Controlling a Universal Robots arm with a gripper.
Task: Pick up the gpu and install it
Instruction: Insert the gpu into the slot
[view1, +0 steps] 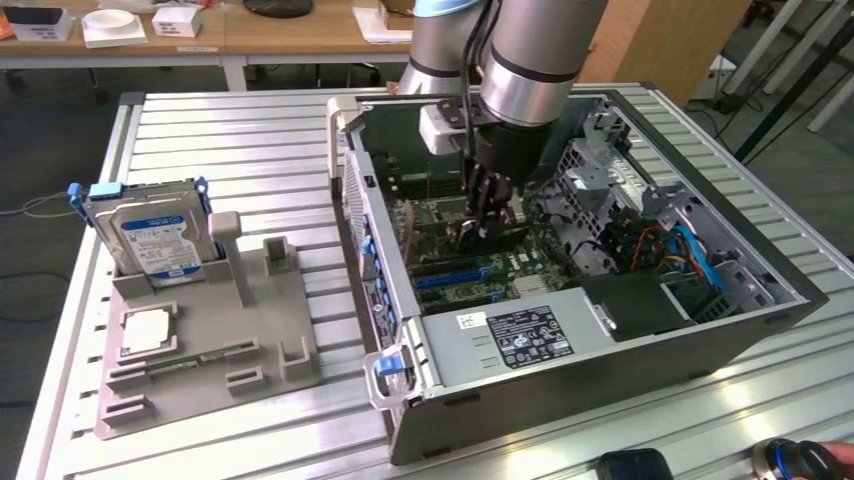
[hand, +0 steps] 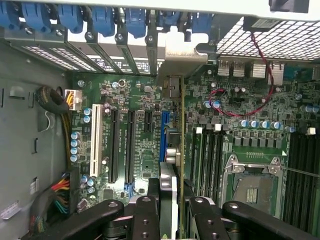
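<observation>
Our end effector (view1: 483, 228) reaches down into the open computer case (view1: 587, 370) lying on the bench (view1: 240, 130), closed on the gpu (view1: 477, 240), which we hold low over the motherboard (view1: 461, 280). At the exterior view's left, a hard drive (view1: 154, 235) stands in a grey holder (view1: 200, 370).

From the wrist view, we see the black fingers (hand: 145, 220) clamping the card edge-on. Its grey metal end (hand: 182, 57) sits against the row of rear slot covers (hand: 125, 50), and its edge runs just beside the blue slot (hand: 164, 132). We cannot tell whether it is seated.
</observation>
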